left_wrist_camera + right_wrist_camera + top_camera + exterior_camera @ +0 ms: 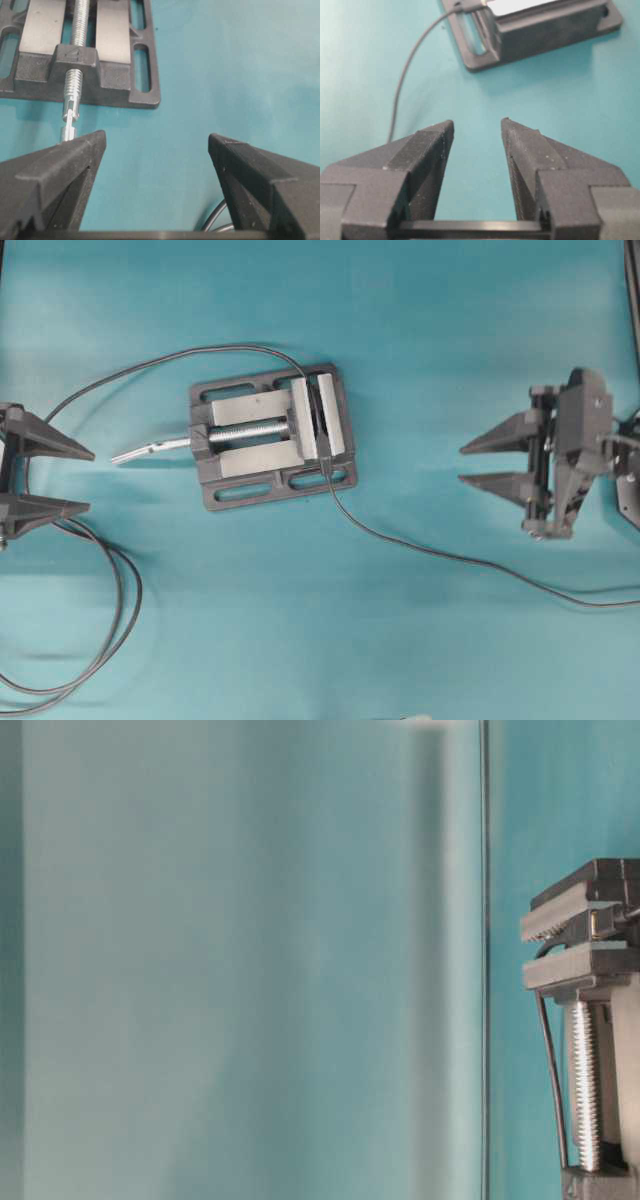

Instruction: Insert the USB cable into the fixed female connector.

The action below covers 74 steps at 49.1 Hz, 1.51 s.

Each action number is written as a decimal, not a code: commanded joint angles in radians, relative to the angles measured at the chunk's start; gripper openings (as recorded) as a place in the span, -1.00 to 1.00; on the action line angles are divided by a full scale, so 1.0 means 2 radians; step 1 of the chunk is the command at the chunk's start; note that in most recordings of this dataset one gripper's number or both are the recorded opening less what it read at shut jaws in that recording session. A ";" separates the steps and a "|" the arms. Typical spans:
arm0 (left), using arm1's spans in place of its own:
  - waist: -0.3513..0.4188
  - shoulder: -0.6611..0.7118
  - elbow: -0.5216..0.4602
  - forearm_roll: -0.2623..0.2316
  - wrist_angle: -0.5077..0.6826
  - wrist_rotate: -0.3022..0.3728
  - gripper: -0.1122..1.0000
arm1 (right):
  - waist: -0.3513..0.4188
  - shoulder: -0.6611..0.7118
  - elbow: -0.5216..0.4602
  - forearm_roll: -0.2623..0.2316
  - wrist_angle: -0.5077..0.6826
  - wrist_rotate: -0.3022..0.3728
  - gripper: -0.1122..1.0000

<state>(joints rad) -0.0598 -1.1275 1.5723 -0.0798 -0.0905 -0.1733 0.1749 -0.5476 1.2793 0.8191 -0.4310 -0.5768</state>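
A grey vise (270, 435) stands mid-table, with the fixed female connector (317, 412) a dark piece clamped between its jaws. The thin dark USB cable (400, 543) runs from the right table edge to the vise's near side, where its small plug (326, 470) sits at the jaw gap. I cannot tell whether the plug is seated. My left gripper (90, 480) is open at the far left, empty (156, 135), facing the screw handle (70, 120). My right gripper (461, 465) is open well right of the vise, with nothing between its fingers (477, 121). The USB cable (402, 75) passes on its near side.
A longer black cable (110, 640) loops at the lower left and arcs over the table to the vise's far side. The silver screw handle (150, 449) sticks out left of the vise. In the table-level view the vise (590, 970) shows, at the right edge.
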 commanded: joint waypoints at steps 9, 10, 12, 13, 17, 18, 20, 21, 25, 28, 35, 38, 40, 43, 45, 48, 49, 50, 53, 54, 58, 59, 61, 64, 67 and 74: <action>0.001 0.003 -0.006 0.002 -0.002 -0.005 1.00 | -0.078 -0.077 0.019 -0.123 0.060 0.033 0.06; 0.001 0.003 -0.006 0.002 -0.002 -0.005 1.00 | -0.081 -0.084 0.022 -0.127 0.060 0.035 0.06; 0.001 0.003 -0.006 0.002 -0.002 -0.005 1.00 | -0.086 -0.096 0.030 -0.133 0.061 0.036 0.06; 0.001 0.003 -0.006 0.002 -0.002 -0.005 1.00 | -0.089 -0.105 0.037 -0.135 0.061 0.037 0.06; 0.001 0.003 -0.005 0.002 -0.002 -0.005 1.00 | -0.097 -0.126 0.052 -0.137 0.063 0.041 0.07; 0.001 0.003 -0.006 0.002 -0.002 -0.005 1.00 | -0.098 -0.130 0.055 -0.137 0.063 0.041 0.06; 0.001 0.003 -0.006 0.002 -0.002 -0.005 1.00 | -0.098 -0.140 0.062 -0.137 0.064 0.044 0.06; 0.001 0.003 -0.006 0.002 -0.002 -0.005 1.00 | -0.098 -0.144 0.064 -0.138 0.064 0.045 0.07; 0.001 0.003 -0.005 0.002 -0.002 -0.005 1.00 | -0.097 -0.160 0.072 -0.148 0.066 0.052 0.07; 0.001 0.003 -0.006 0.002 -0.002 -0.005 1.00 | -0.097 -0.168 0.074 -0.158 0.072 0.059 0.07; 0.001 0.003 -0.006 0.002 -0.002 -0.005 1.00 | -0.094 -0.178 0.077 -0.179 0.081 0.084 0.07; 0.001 0.003 -0.006 0.002 -0.002 -0.005 1.00 | -0.094 -0.179 0.077 -0.190 0.074 0.094 0.07; 0.001 0.003 -0.006 0.002 -0.002 -0.005 1.00 | -0.094 -0.179 0.079 -0.198 0.063 0.098 0.07; 0.001 0.003 -0.006 0.002 -0.002 -0.005 1.00 | -0.093 -0.179 0.084 -0.209 0.043 0.103 0.07; 0.001 0.003 -0.006 0.002 -0.002 -0.005 1.00 | -0.094 -0.179 0.087 -0.216 0.032 0.104 0.07; 0.001 0.003 -0.006 0.002 -0.002 -0.005 1.00 | -0.094 -0.179 0.093 -0.225 0.022 0.104 0.07; 0.001 0.003 -0.006 0.002 -0.002 -0.005 1.00 | -0.094 -0.179 0.094 -0.227 0.021 0.104 0.07; 0.001 0.003 -0.006 0.002 -0.002 -0.005 1.00 | -0.094 -0.179 0.096 -0.228 0.019 0.104 0.07; 0.001 0.003 -0.006 0.002 -0.002 -0.005 1.00 | -0.094 -0.179 0.098 -0.228 0.019 0.104 0.07; 0.001 0.003 -0.006 0.002 -0.002 -0.005 1.00 | -0.094 -0.179 0.100 -0.228 0.019 0.104 0.07; 0.001 0.003 -0.006 0.002 -0.002 -0.005 1.00 | -0.094 -0.179 0.104 -0.229 0.019 0.104 0.07; 0.001 0.003 -0.006 0.002 -0.002 -0.005 1.00 | -0.094 -0.179 0.107 -0.228 0.019 0.104 0.07; 0.001 0.003 -0.006 0.002 -0.002 -0.005 1.00 | -0.093 -0.179 0.110 -0.228 0.019 0.104 0.07; 0.001 0.003 -0.006 0.002 -0.002 -0.005 1.00 | -0.094 -0.179 0.119 -0.228 0.019 0.107 0.07; 0.001 0.003 -0.006 0.002 -0.002 -0.005 1.00 | -0.094 -0.179 0.126 -0.228 0.018 0.116 0.07; 0.001 0.003 -0.006 0.002 -0.002 -0.005 1.00 | -0.094 -0.186 0.131 -0.235 0.016 0.146 0.07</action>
<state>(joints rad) -0.0598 -1.1275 1.5723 -0.0798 -0.0890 -0.1733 -0.0123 -0.9158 1.5509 0.3605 -0.3866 -0.3022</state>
